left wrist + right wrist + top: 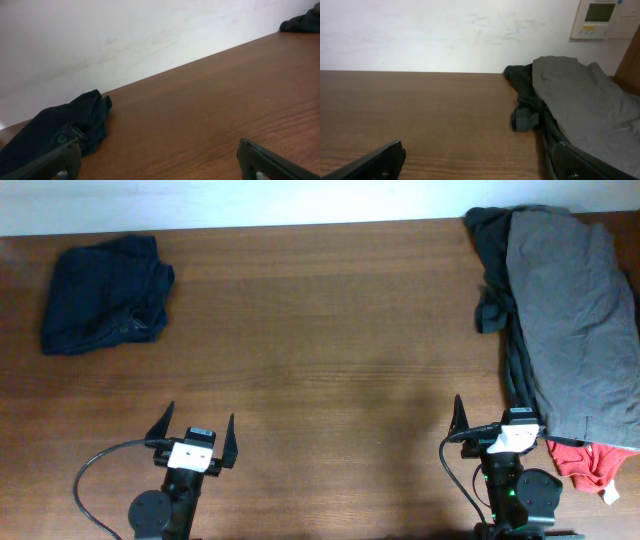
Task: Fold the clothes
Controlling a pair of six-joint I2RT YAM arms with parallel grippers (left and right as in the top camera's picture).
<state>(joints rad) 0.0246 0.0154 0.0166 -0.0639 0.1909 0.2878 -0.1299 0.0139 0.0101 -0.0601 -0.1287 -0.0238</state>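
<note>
Dark navy blue shorts [105, 295] lie bunched at the far left of the table; they also show in the left wrist view [60, 130] with a small button. A pile of clothes lies along the right edge: a grey piece [580, 310] on top of charcoal fabric [490, 270], and a small red piece [590, 465] at the near end. The pile also shows in the right wrist view [580, 105]. My left gripper [197, 430] is open and empty near the front edge. My right gripper [497, 420] is open and empty, its right finger next to the pile.
The brown wooden table [320, 360] runs to a white wall at the back. A wall control panel [602, 17] shows in the right wrist view. Cables trail from both grippers at the front edge.
</note>
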